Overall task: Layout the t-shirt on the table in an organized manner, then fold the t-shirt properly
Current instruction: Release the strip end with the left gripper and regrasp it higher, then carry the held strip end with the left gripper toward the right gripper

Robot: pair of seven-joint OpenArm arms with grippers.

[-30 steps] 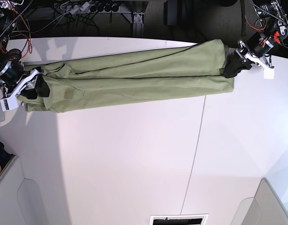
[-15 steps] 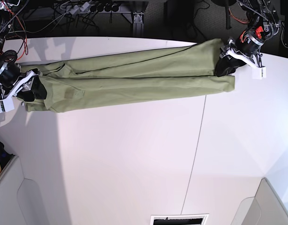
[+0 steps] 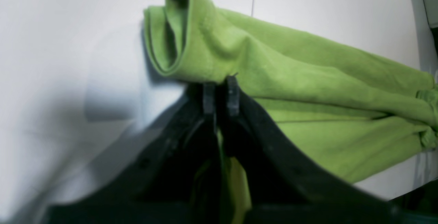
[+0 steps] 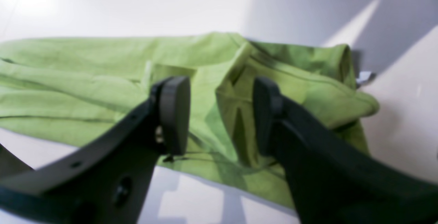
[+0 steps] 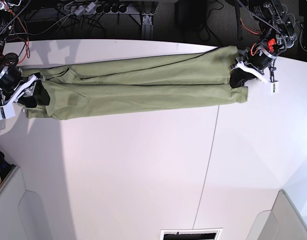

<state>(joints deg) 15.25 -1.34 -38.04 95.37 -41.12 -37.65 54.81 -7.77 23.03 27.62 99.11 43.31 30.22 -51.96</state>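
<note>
dark floor beyond far edge; cable tangle [image 5: 78, 9], power strip [image 5: 111, 8], metal frame leg [image 5: 147, 22].

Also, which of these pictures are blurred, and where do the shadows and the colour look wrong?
Left wrist view: soft blur, grey shadow on the white tabletop, the olive-green cotton t-shirt looks bright lime. Right wrist view: black fingers out of focus, glare at top left. Base view: sharp, with a broad faint shadow at the left.

The plain olive-green cotton t-shirt [image 5: 138, 87] lies stretched on the large flat white table [image 5: 143, 170] between the right gripper [image 5: 32, 94] and left gripper [image 5: 237, 79], one at each end.
</note>
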